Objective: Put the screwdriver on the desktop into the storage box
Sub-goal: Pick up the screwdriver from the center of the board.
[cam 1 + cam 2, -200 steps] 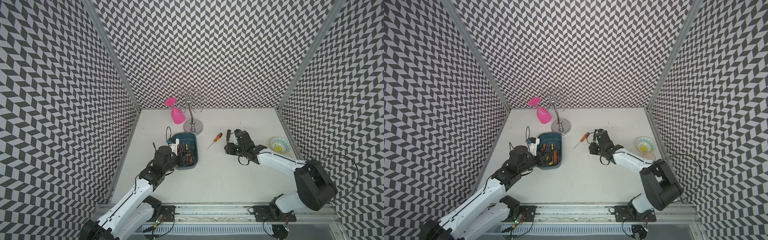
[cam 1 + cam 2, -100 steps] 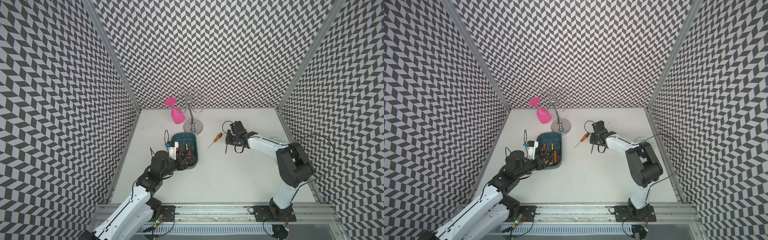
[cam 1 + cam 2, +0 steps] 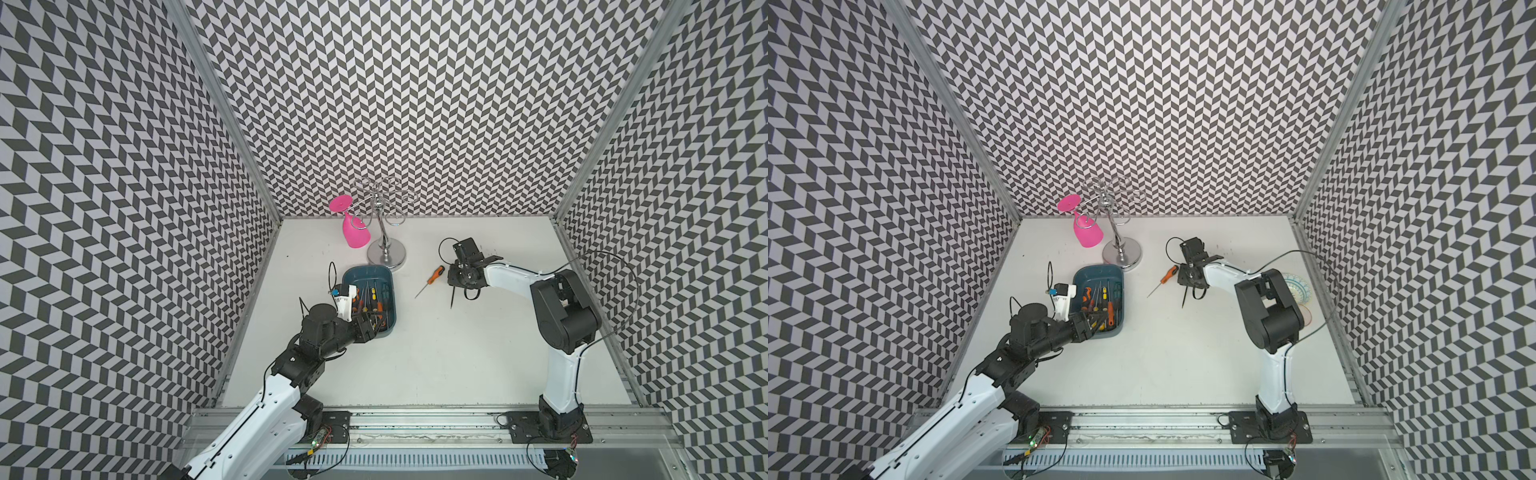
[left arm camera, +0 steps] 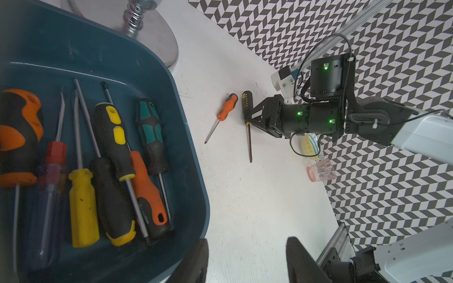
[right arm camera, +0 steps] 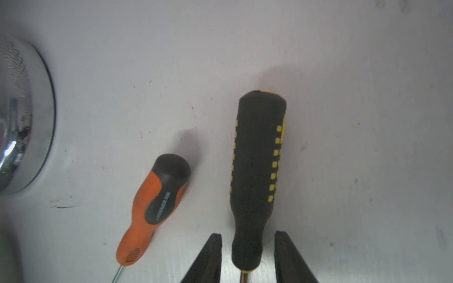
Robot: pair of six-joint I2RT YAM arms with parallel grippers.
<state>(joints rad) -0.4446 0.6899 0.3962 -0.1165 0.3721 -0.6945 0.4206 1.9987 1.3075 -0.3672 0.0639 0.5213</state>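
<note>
Two screwdrivers lie on the white desktop (image 3: 436,353): an orange-handled screwdriver (image 3: 434,276) (image 5: 157,203) and a black-and-yellow screwdriver (image 5: 257,166) (image 4: 246,99) just right of it. My right gripper (image 5: 247,234) (image 3: 457,278) straddles the narrow end of the black-and-yellow handle, and a gap shows on each side of it. The teal storage box (image 3: 368,270) (image 4: 196,186) holds several screwdrivers. At its near right corner my left gripper (image 4: 246,241) (image 3: 372,326) is open over bare desktop with nothing between its fingers.
A chrome glass rack (image 3: 386,253) with a pink glass (image 3: 355,235) hanging on it stands behind the box. A patterned bowl (image 3: 1298,286) and a pink cup (image 4: 321,170) sit by the right wall, behind my right arm. Patterned walls close in three sides.
My right gripper has swung left and back onto the black-and-yellow screwdriver, its elbow has risen, and its jaws have narrowed. The left arm has drawn back slightly toward the front.
</note>
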